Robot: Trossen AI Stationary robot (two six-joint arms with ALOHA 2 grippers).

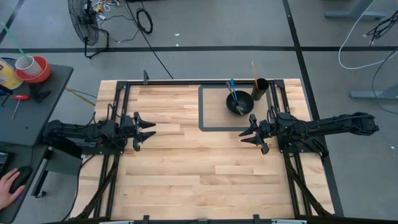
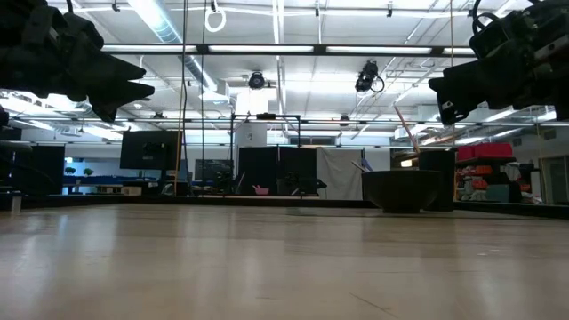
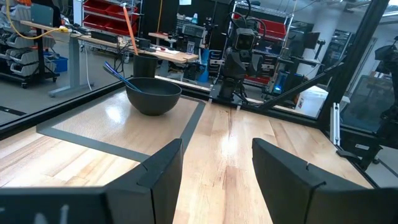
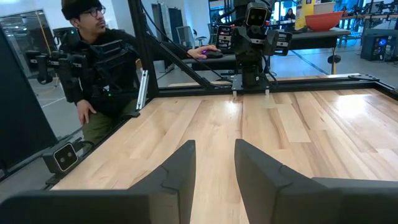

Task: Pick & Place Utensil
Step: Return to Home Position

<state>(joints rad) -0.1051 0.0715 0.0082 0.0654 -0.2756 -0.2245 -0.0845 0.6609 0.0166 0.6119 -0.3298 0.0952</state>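
Observation:
A dark bowl (image 1: 239, 102) stands on a grey-bordered mat (image 1: 211, 111) near the table's far right; it also shows in the left wrist view (image 3: 153, 94) and the low view (image 2: 402, 189). A blue-handled utensil (image 1: 232, 88) leans in the bowl, its handle over the rim. Behind the bowl a dark cup (image 1: 260, 89) holds an orange-handled utensil (image 1: 253, 70). My left gripper (image 1: 148, 130) hovers open above the table's left side. My right gripper (image 1: 248, 130) hovers open just nearer than the mat, apart from the bowl.
A person sits beyond the table's left edge (image 4: 99, 62), one hand (image 1: 7, 186) on a mouse. A side table with a red bowl (image 1: 34, 67) stands off to the left. Bare wood (image 1: 199, 162) spreads between and in front of the arms.

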